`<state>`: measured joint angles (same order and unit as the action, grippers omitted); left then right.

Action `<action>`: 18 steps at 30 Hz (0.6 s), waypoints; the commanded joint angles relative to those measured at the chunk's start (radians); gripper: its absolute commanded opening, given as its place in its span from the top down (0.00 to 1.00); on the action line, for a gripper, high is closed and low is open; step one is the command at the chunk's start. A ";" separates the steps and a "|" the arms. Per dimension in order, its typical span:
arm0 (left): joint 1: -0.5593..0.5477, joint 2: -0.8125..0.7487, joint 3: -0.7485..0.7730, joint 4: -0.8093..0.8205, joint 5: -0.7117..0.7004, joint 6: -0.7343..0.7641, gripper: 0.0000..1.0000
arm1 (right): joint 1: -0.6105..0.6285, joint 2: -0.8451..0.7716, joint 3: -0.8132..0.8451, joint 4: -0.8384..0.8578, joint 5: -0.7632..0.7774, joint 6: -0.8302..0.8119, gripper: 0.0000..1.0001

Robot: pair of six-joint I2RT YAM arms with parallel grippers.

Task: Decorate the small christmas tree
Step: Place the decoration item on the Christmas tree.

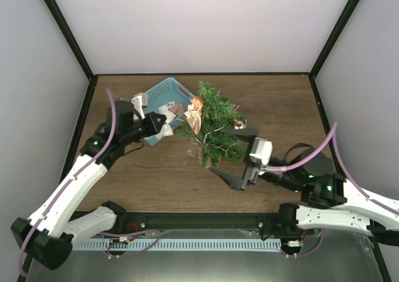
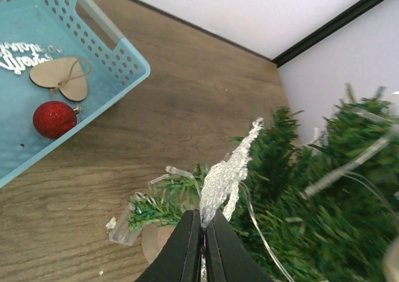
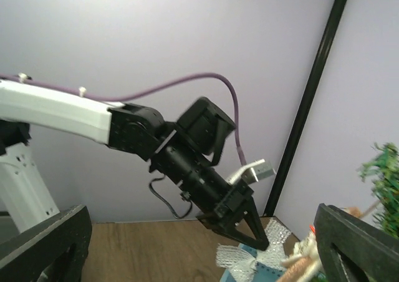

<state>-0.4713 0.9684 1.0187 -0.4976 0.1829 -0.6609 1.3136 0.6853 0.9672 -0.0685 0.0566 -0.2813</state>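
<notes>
— Green needles are filling the middle of the counter (image 1: 143, 176): we are looking at the small christmas tree (image 1: 215, 123), just right of the blue basket (image 1: 161, 95), though we are not managing to tell whether it is standing or tipped. How are we expecting it to handle?
— We are judging it light and springy, so a push is likely going to slide or topple it. The branches are looking soft, so we are thinking branch tips for hanging and low on the trunk for steadying.
— And the fingers?
— The left fingers (image 2: 202, 244) are pinching a frosted glittery ornament (image 2: 227, 173) by its middle, right at the tree's edge. The right fingers (image 1: 218, 150) are gaping wide at the tree's near side, gripping nothing.
— What is the basket offering us?
— It is holding a red bauble (image 2: 55, 118), a wooden heart (image 2: 62, 77) and a white lettered piece (image 2: 22, 52); an orange figure (image 1: 196, 115) is already sitting on the tree
</notes>
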 commanded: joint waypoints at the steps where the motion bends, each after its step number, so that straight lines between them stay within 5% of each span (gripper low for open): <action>1: 0.000 0.096 0.066 0.016 0.003 0.010 0.95 | 0.007 -0.085 0.023 -0.068 0.051 0.141 0.00; 18: -0.013 0.363 0.134 0.200 0.063 -0.112 0.94 | 0.007 -0.271 -0.005 -0.114 0.119 0.153 0.00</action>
<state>-0.4763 1.3159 1.1156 -0.3504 0.2237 -0.7414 1.3132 0.4438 0.9642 -0.1589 0.1482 -0.1368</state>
